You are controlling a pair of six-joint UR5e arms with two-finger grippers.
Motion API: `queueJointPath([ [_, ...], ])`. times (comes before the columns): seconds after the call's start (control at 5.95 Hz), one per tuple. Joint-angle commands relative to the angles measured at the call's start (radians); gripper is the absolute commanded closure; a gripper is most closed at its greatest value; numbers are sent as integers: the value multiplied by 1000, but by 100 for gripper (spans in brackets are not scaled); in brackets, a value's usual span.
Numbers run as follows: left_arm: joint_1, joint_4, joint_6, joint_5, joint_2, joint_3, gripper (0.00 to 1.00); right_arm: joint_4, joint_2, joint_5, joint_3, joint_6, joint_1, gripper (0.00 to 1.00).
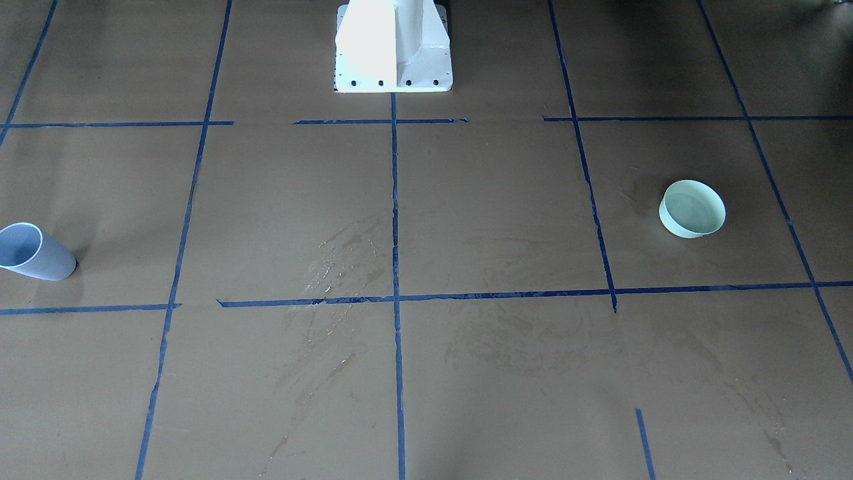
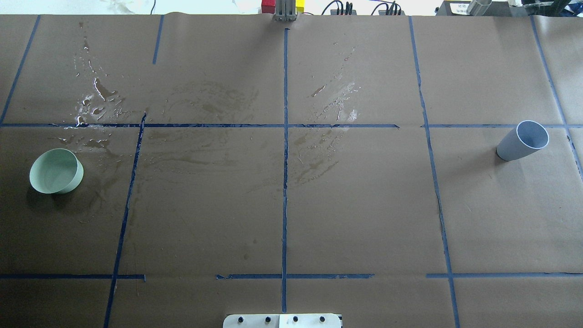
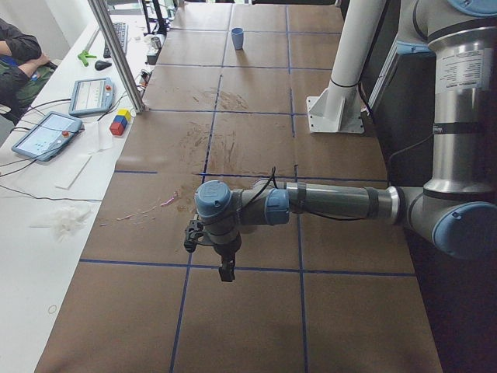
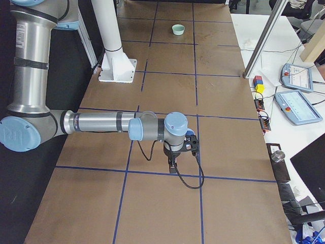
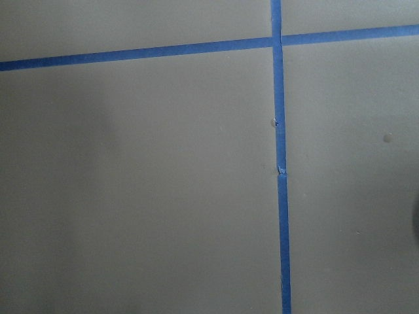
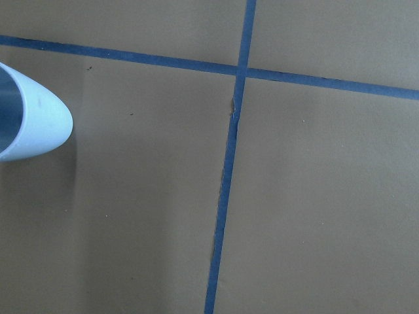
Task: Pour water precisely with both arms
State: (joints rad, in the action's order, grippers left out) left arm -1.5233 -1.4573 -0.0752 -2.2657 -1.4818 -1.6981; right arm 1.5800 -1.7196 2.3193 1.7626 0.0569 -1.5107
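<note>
Brown papered table (image 2: 364,205); blue tape grid (image 2: 285,205)

Below left claw (image 3: 225,270): open table (image 3: 256,326), flat paper and tape lines.
Below right claw (image 4: 173,166): same open paper.
Beside right claw: blue cup (image 6: 29,121) stands near.
Far beyond right claw: green bowl (image 4: 177,29), well apart.
Robot side: white pedestal (image 4: 118,66) blocks.
</note>
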Motion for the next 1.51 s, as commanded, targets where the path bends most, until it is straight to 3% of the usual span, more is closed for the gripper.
queueJointPath([
  [0.0,5,0,-2,0,2,0,0,0,0,0,-2,0,3,0],
  [1.18,70,-67,15,-26,-63,-95,0,-21,0,2,0,-2,3,0],
  [1.34,136,-83,166,-38,-58,-94,0,-20,-2,2,0,-2,4,0],
])
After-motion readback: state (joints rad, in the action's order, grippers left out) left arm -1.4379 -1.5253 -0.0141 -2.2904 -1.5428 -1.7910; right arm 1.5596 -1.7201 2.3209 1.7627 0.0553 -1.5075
